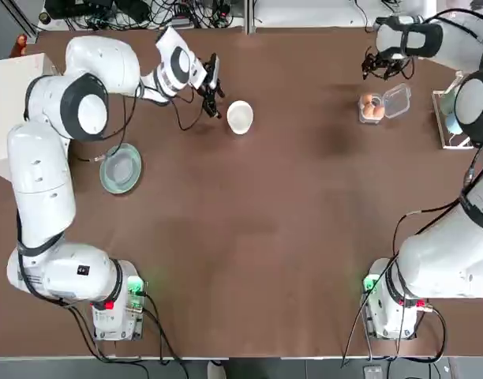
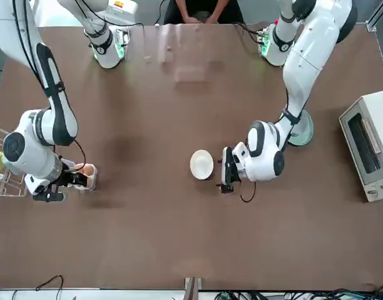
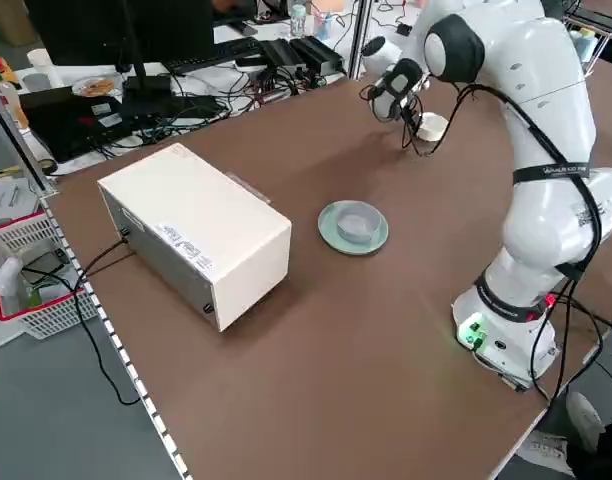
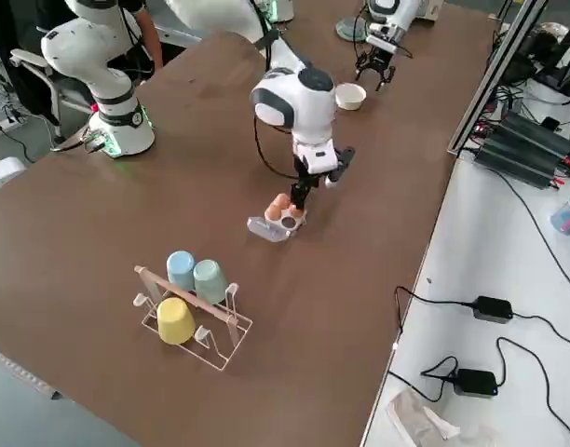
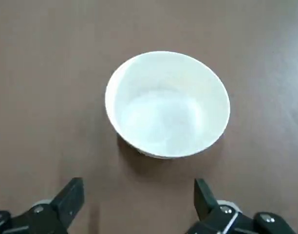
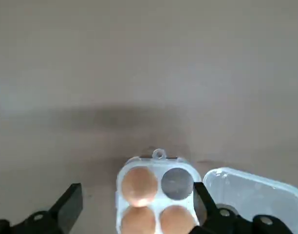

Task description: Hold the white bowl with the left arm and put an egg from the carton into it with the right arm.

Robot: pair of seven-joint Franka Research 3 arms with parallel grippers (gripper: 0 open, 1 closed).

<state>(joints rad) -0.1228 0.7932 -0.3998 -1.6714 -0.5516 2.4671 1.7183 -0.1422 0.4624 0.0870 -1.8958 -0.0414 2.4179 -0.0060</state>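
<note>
Bare table btwn white bowl [image 1: 240,117] and carton [image 1: 381,106], nothing in the way; carton lid open w/ eggs [image 6: 139,184] exposed

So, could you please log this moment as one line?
left pincer: open, near white bowl | right pincer: open, over carton | bowl: empty

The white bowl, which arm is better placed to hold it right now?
The left arm. Its left gripper is open right beside the white bowl, which sits just ahead of its fingers. The right gripper is open too, but far across the table by the carton.
</note>
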